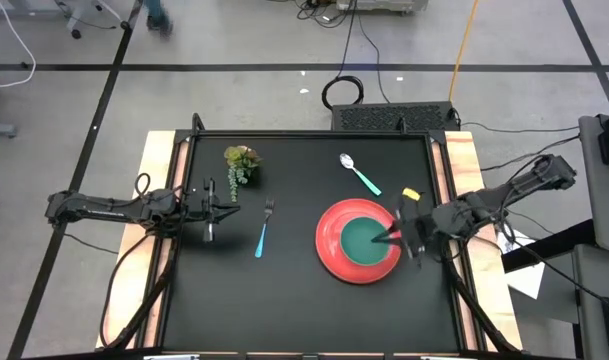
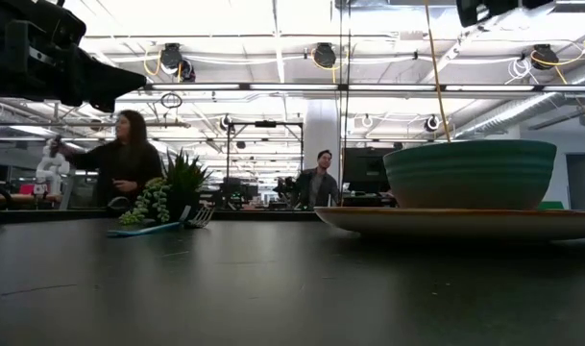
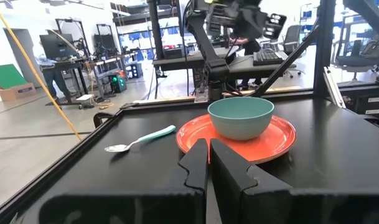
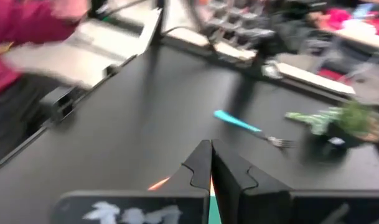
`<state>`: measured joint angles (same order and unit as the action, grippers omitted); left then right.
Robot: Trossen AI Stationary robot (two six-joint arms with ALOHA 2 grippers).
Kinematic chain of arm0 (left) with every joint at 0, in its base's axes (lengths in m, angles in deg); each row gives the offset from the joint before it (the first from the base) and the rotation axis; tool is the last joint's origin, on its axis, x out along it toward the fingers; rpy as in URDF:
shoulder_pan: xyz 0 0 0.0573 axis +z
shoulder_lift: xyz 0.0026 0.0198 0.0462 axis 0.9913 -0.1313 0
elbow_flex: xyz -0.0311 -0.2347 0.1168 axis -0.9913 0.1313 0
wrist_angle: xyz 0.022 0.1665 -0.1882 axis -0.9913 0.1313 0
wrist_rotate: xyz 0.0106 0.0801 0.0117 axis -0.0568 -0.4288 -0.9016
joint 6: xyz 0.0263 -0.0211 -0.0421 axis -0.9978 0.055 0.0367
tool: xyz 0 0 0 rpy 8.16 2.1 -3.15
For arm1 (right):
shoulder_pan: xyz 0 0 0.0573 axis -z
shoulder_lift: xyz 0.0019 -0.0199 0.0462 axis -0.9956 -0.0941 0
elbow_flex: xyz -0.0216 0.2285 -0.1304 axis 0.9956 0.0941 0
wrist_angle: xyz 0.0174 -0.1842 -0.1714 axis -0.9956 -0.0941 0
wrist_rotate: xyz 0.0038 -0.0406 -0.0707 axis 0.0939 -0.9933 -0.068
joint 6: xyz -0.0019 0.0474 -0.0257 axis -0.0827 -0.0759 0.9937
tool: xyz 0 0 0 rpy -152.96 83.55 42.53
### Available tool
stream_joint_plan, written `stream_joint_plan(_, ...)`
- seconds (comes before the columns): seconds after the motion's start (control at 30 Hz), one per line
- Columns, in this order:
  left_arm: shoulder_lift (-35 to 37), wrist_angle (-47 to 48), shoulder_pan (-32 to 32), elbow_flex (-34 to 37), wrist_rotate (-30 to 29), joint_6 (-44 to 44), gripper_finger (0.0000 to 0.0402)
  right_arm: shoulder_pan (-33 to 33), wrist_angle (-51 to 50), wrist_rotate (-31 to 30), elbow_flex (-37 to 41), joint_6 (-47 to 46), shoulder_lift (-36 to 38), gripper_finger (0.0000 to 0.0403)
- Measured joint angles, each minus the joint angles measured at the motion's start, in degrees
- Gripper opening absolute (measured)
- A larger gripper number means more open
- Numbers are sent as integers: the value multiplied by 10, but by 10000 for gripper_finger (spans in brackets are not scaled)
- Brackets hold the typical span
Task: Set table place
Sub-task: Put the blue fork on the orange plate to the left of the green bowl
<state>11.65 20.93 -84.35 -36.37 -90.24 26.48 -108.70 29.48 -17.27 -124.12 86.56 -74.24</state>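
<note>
A teal bowl [image 1: 364,240] stands by its base on a round red plate [image 1: 334,262], which lies flat on the right half of the black table [image 1: 294,300]. My right gripper [image 1: 388,238] hangs shut above the bowl, clear of it; the left wrist view shows a wide gap between them. A blue-handled fork [image 1: 263,229] lies flat left of the plate. The teal-handled spoon [image 1: 360,173] lies near the far edge. My left gripper [image 1: 220,210] waits shut and level at the table's left side, touching nothing. From its wrist view I see the bowl [image 3: 241,117], the plate [image 3: 276,138] and the spoon [image 3: 141,139].
A small green plant sprig [image 1: 242,164] lies at the far left, beyond the fork. A small yellow piece [image 1: 411,194] sits on my right gripper. Light wooden strips [image 1: 156,180] border both short sides. People stand in the room beyond the table.
</note>
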Motion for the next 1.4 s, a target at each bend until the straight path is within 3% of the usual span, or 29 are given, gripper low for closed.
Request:
stream_joint_plan(0.43, 0, -1, 0, 0, -6, 0, 24, 43, 50, -1, 104, -28, 112, 0)
stream_joint_plan(0.93, 0, -1, 0, 0, -7, 0, 24, 43, 33, -2, 107, -13, 124, 0)
stream_joint_plan(1.17, 0, -1, 0, 0, -7, 0, 24, 43, 34, -73, 107, 25, 125, 0)
stream_joint_plan(1.4, 0, 4, 0, 0, -7, 0, 24, 54, 34, -74, 107, 0, 132, 0)
